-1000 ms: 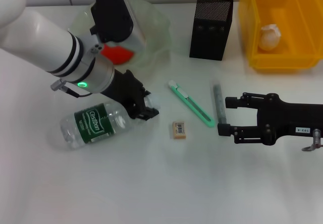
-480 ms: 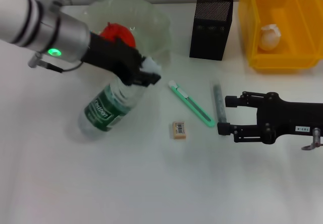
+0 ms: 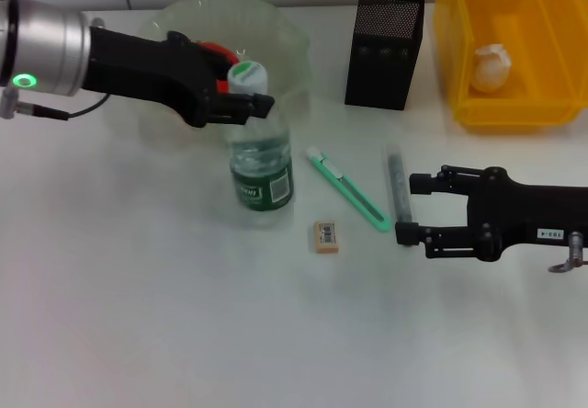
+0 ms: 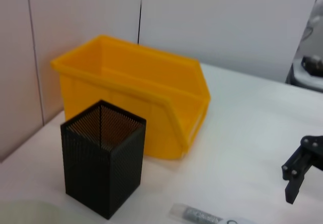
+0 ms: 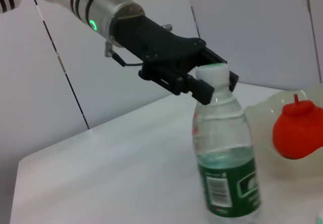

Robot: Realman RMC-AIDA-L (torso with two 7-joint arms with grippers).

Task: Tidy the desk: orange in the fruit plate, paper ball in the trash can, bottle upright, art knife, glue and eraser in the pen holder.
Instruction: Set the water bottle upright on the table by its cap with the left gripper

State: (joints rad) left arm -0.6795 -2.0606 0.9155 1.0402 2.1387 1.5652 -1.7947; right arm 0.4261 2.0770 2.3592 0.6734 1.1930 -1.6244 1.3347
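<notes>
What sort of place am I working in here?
Likely an office-style desk set up for a tidying trial: a white tabletop against panelled walls, with a mesh pen holder, a yellow trash can and stationery.

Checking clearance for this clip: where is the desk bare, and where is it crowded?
Bare: the desk nearer the robot than the bottle and eraser. Crowded: art knife, glue and right tool together.
</notes>
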